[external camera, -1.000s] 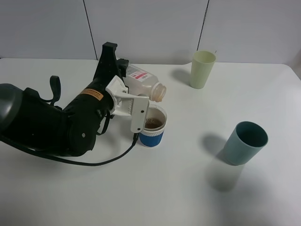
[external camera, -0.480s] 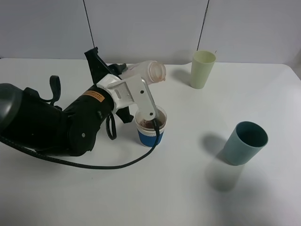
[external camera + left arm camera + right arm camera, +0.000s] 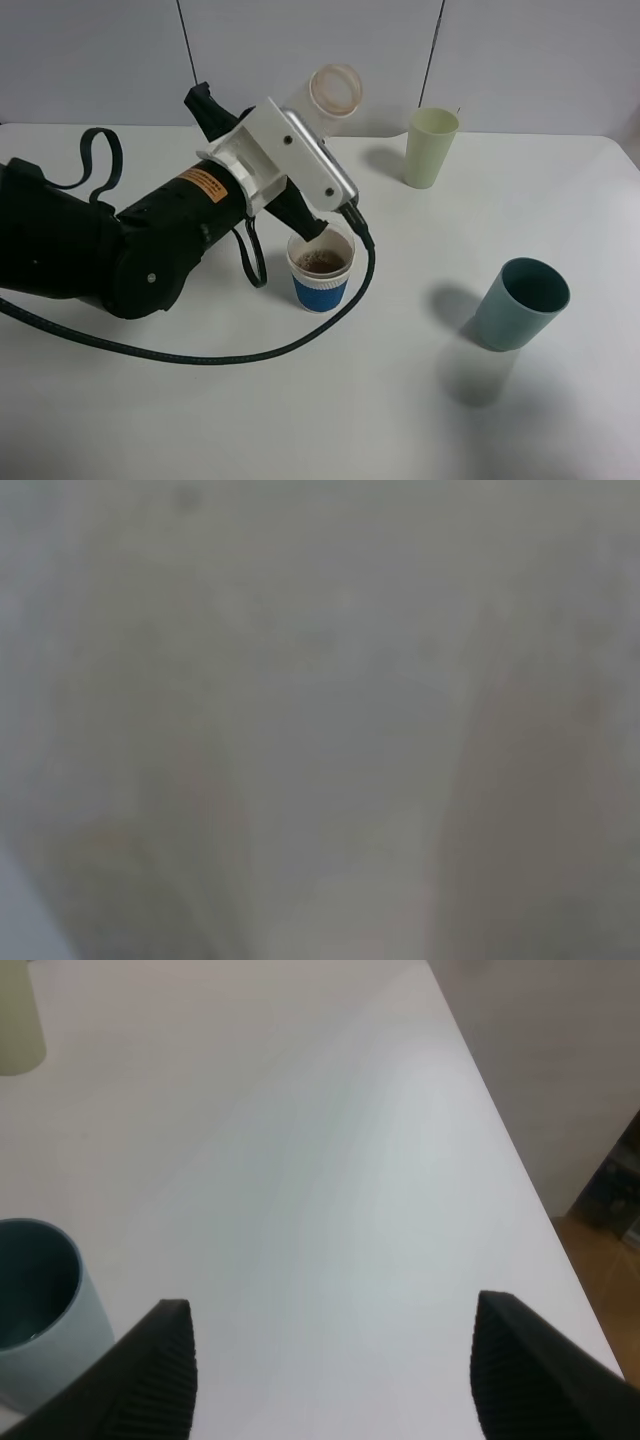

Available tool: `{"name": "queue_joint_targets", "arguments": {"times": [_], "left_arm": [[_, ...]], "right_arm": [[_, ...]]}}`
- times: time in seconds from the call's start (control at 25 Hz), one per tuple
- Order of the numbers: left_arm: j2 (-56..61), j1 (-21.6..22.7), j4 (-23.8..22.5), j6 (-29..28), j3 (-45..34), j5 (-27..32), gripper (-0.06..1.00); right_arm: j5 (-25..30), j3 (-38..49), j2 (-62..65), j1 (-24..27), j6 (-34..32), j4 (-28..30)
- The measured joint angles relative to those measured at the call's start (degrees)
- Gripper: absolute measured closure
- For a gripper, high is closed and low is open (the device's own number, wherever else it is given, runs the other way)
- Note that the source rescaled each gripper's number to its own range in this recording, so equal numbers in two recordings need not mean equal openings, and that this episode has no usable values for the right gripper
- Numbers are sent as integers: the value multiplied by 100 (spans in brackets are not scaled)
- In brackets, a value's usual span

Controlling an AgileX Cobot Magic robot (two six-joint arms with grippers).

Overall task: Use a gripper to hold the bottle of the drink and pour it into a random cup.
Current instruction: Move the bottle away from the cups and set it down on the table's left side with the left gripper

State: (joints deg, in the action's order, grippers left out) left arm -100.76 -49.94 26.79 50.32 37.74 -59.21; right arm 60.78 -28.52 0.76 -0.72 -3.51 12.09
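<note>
My left gripper (image 3: 268,135), with its white bracket and orange label band, is shut on the bottle of the drink (image 3: 333,92). The bottle is raised with its open mouth pointing up and to the right. Only the neck and mouth show past the bracket. Just below and in front stands the cup (image 3: 321,272), white with a blue ribbed sleeve, with brown liquid inside. The left wrist view is filled by a pale blur. The right gripper (image 3: 332,1312) is open over bare table, its black fingers (image 3: 160,1360) spread wide with nothing between them.
A tall pale green cup (image 3: 431,146) stands at the back right, its edge also in the right wrist view (image 3: 18,1030). A teal cup (image 3: 520,303) (image 3: 35,1305) sits front right, beside the right gripper. A black cable (image 3: 250,350) hangs in a loop from the left gripper, above the white table (image 3: 300,420). The table edge (image 3: 520,1170) lies near the right gripper.
The left wrist has rolled back: the bottle, tipped down over the blue-sleeved cup one second ago, has swung up and its mouth now points upward, clear of the cup.
</note>
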Motion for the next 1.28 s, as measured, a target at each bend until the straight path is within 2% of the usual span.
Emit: {"name": "queue_joint_targets", "arguments": {"times": [0.24,0.4,0.56,0.64,0.8,0.88,1.0,1.16,1.28], "left_arm": [[496,389,-983,-1488,-4,626,92],[906,824,-1883,-2948,-4,1078,92],[1213,1402,-3198,-4789,-4,1427,92],[1257,1789,-4010,-5802,-4,1491,92],[1257,2587,-5460,-7274,-4,1517,92],[1227,2935,-5912,-7632,-4,1511,92],[1030,3365,-6258,-7815,-4,1500,92],[474,3682,-6354,-7706,1,1380,92],[-64,3728,-6377,-7503,6,987,92]], "right_arm": [[0,0,0,0,0,0],[0,0,0,0,0,0],[0,0,0,0,0,0],[0,0,0,0,0,0],[0,0,0,0,0,0],[0,0,0,0,0,0],[0,0,0,0,0,0],[0,0,0,0,0,0],[0,0,0,0,0,0]]}}
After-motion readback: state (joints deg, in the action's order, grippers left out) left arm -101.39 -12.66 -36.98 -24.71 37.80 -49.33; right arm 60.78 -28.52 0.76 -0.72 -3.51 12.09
